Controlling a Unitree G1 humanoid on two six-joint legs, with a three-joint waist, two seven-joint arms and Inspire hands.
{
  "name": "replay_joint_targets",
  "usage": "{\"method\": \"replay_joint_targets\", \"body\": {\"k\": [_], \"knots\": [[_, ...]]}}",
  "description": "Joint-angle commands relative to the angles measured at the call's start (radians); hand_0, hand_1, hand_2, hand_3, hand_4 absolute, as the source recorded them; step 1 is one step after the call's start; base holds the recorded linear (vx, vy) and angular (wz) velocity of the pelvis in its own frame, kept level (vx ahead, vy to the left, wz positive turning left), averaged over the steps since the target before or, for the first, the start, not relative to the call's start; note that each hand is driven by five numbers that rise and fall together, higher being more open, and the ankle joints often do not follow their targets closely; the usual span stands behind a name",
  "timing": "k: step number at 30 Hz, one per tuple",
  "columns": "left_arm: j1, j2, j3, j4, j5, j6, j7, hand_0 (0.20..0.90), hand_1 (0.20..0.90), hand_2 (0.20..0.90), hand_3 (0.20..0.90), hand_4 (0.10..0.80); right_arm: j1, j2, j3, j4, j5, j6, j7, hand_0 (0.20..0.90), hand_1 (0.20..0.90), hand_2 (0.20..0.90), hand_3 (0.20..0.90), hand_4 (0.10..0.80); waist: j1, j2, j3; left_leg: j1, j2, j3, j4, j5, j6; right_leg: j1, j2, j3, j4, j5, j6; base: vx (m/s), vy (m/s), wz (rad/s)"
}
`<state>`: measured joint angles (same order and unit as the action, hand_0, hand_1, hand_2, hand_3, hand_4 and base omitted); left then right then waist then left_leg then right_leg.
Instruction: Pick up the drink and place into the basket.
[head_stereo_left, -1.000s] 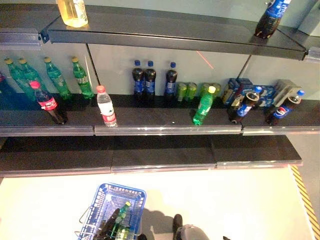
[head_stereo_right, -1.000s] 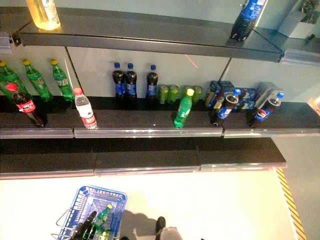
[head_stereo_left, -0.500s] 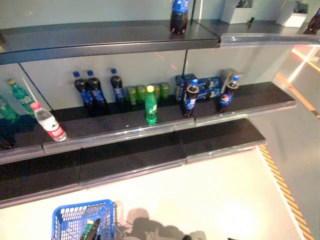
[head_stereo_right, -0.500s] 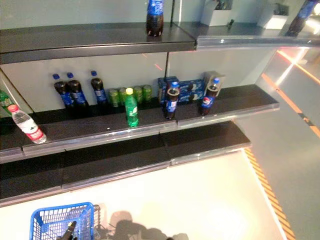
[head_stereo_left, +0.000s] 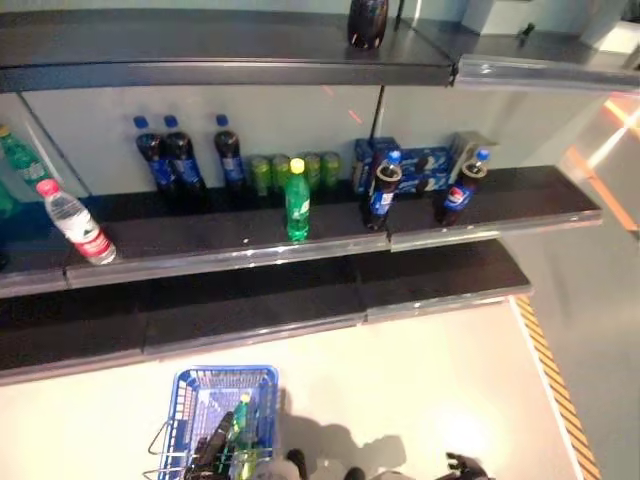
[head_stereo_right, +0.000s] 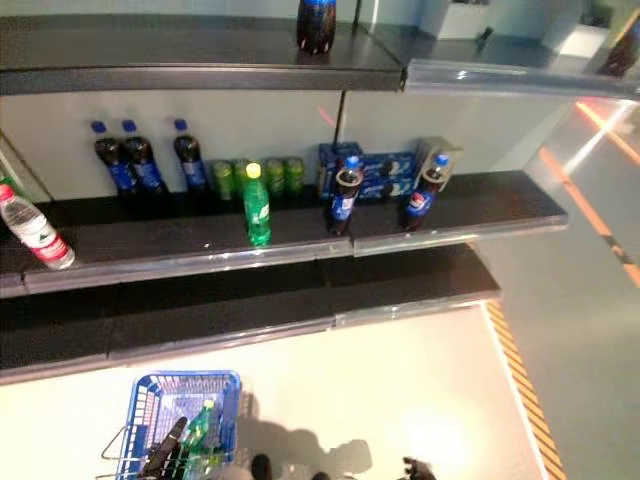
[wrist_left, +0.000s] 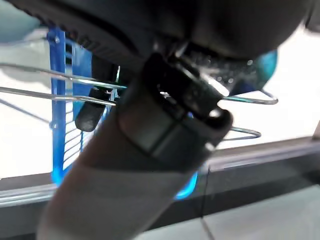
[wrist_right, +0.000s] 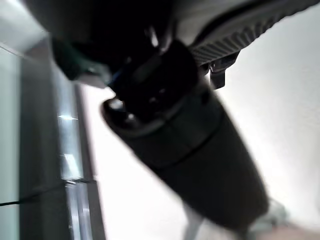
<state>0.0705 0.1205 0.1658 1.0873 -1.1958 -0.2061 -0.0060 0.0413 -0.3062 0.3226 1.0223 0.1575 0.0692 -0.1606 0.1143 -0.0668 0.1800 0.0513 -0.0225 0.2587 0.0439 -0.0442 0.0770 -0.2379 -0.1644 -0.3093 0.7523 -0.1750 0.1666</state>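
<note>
Basket (head_stereo_left: 192, 392): blue plastic with wire handles, hanging from the left hand above the pale floor in front of the shelves, at the lower left of the eye views.
Drink (head_stereo_left: 241, 421): green bottle with a yellow-green cap, lying tilted inside the basket, cap end toward the shelves.
Left hand (head_stereo_left: 214, 449): dark, holding the basket by its wire handles, above the green bottle; grip not readable in the eye views. In the wrist view, one dark fingertip (wrist_left: 90, 115) curled over a wire handle (wrist_left: 60, 95) of the basket, the rest hidden behind the hand's own bulk; closed round the handles.
Right hand (head_stereo_left: 462, 467): only a dark scrap at the bottom edge, well apart from the basket; own wrist view filled by its thumb, fingers not shown — hand fully open.
Middle shelf (head_stereo_left: 250, 246): one upright green bottle with yellow cap (head_stereo_left: 297, 202) near the front edge, a tilted water bottle with red cap (head_stereo_left: 76, 221) further left, dark cola bottles with blue caps (head_stereo_left: 180, 165) at the back, green cans (head_stereo_left: 290, 170) beside them.
Top shelf (head_stereo_left: 200, 60): one dark bottle (head_stereo_left: 367, 20), cut off by the frame.
</note>
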Motion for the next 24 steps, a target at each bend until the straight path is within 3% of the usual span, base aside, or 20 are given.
{"method": "replay_joint_targets", "body": {"k": [1, 2, 4, 6, 8, 10, 12, 15, 17, 19, 24], "knots": [[0.016, 0.072, -0.028, -0.141, 0.022, -0.12, -0.051, 0.3, 0.3, 0.3, 0.2, 0.1, -0.043, 0.06, 0.04, -0.044, 0.006, -0.032, -0.006, 0.9, 0.9, 0.9, 0.9, 0.8, 0.022, 0.042, 0.031, -0.037, -0.015, -0.058, 0.106, -0.026, -0.055, 0.139, 0.012, -0.001, -0.293, 0.197, -0.026, 0.077, -0.331, 0.62], [0.004, 0.069, -0.045, -0.16, 0.012, -0.123, -0.048, 0.3, 0.3, 0.3, 0.2, 0.1, -0.046, 0.055, 0.041, -0.059, 0.012, -0.037, -0.016, 0.9, 0.9, 0.9, 0.9, 0.8, 0.024, 0.04, 0.037, -0.065, -0.007, -0.073, 0.146, -0.029, -0.069, 0.18, -0.022, 0.016, -0.396, 0.189, -0.033, 0.049, -0.436, 0.56], [-0.029, 0.073, -0.078, -0.189, -0.012, -0.127, -0.04, 0.3, 0.3, 0.3, 0.2, 0.1, -0.059, 0.046, 0.05, -0.085, -0.008, -0.054, -0.028, 0.9, 0.9, 0.9, 0.9, 0.8, 0.015, 0.039, 0.045, -0.105, 0.008, -0.094, 0.178, -0.034, -0.089, 0.184, -0.109, 0.079, -0.548, 0.254, -0.018, 0.006, -0.385, 0.88], [-0.061, 0.091, -0.119, -0.224, -0.061, -0.143, -0.015, 0.3, 0.3, 0.3, 0.2, 0.1, -0.088, 0.039, 0.08, -0.129, -0.026, -0.054, -0.038, 0.9, 0.9, 0.9, 0.9, 0.8, -0.007, 0.035, 0.067, -0.1, 0.036, -0.131, 0.175, -0.057, -0.099, 0.118, -0.193, 0.162, -0.601, 0.385, 0.027, 0.031, -0.439, 0.73], [-0.058, 0.104, -0.135, -0.259, -0.064, -0.148, 0.035, 0.3, 0.3, 0.3, 0.2, 0.1, -0.094, 0.033, 0.103, -0.203, -0.047, -0.017, -0.028, 0.9, 0.9, 0.9, 0.9, 0.8, -0.005, 0.036, 0.07, -0.094, 0.087, -0.128, 0.188, -0.059, -0.118, 0.146, -0.171, 0.114, -0.601, 0.304, 0.029, 0.12, -0.417, 0.27], [-0.016, 0.086, -0.11, -0.289, -0.075, -0.162, 0.057, 0.3, 0.3, 0.3, 0.2, 0.1, -0.076, -0.005, 0.136, -0.373, -0.117, 0.054, 0.014, 0.9, 0.9, 0.9, 0.9, 0.8, -0.001, 0.022, 0.057, -0.093, 0.132, -0.122, 0.192, -0.031, -0.141, 0.19, -0.123, 0.088, -0.624, 0.253, 0.013, 0.14, -0.379, 0.17], [0.015, 0.076, -0.099, -0.295, -0.055, -0.153, 0.043, 0.3, 0.3, 0.3, 0.2, 0.1, -0.063, -0.058, 0.145, -0.496, -0.11, 0.035, 0.051, 0.9, 0.9, 0.9, 0.9, 0.8, -0.003, 0.015, 0.054, -0.088, 0.167, -0.118, 0.161, 0.008, -0.167, 0.212, -0.086, 0.076, -0.651, 0.237, -0.007, 0.09, -0.304, 0.15], [0.039, 0.063, -0.1, -0.287, -0.048, -0.148, 0.03, 0.3, 0.3, 0.3, 0.2, 0.1, -0.057, -0.116, 0.133, -0.624, -0.118, -0.013, 0.095, 0.9, 0.9, 0.9, 0.9, 0.8, -0.008, 0.01, 0.049, -0.078, 0.201, -0.105, 0.111, 0.048, -0.186, 0.23, -0.066, 0.052, -0.679, 0.233, -0.02, 0.024, -0.193, 0.04], [0.065, 0.047, -0.099, -0.286, -0.015, -0.134, 0.008, 0.3, 0.3, 0.3, 0.2, 0.1, -0.04, -0.192, 0.093, -0.804, -0.11, -0.062, 0.14, 0.9, 0.9, 0.9, 0.9, 0.8, -0.024, 0.009, 0.044, -0.074, 0.236, -0.039, 0.063, 0.097, -0.208, 0.242, -0.059, 0.007, -0.697, 0.232, -0.025, -0.051, -0.105, 0.4], [0.076, 0.042, -0.109, -0.291, 0.006, -0.127, -0.001, 0.3, 0.3, 0.3, 0.2, 0.1, -0.017, -0.239, 0.051, -0.911, -0.074, -0.094, 0.166, 0.9, 0.9, 0.9, 0.9, 0.8, -0.035, 0.015, 0.048, -0.079, 0.254, -0.004, 0.054, 0.126, -0.224, 0.255, -0.059, -0.019, -0.702, 0.226, -0.027, -0.034, -0.034, 0.68], [0.111, 0.027, -0.093, -0.278, 0.025, -0.126, -0.004, 0.3, 0.3, 0.3, 0.2, 0.1, -0.021, -0.304, -0.027, -1.094, -0.032, -0.211, 0.21, 0.9, 0.9, 0.9, 0.9, 0.8, -0.047, 0.027, 0.025, -0.031, 0.252, -0.009, -0.012, 0.128, -0.221, 0.262, -0.074, -0.026, -0.688, 0.216, -0.02, 0.034, 0.077, 0.15]]}}
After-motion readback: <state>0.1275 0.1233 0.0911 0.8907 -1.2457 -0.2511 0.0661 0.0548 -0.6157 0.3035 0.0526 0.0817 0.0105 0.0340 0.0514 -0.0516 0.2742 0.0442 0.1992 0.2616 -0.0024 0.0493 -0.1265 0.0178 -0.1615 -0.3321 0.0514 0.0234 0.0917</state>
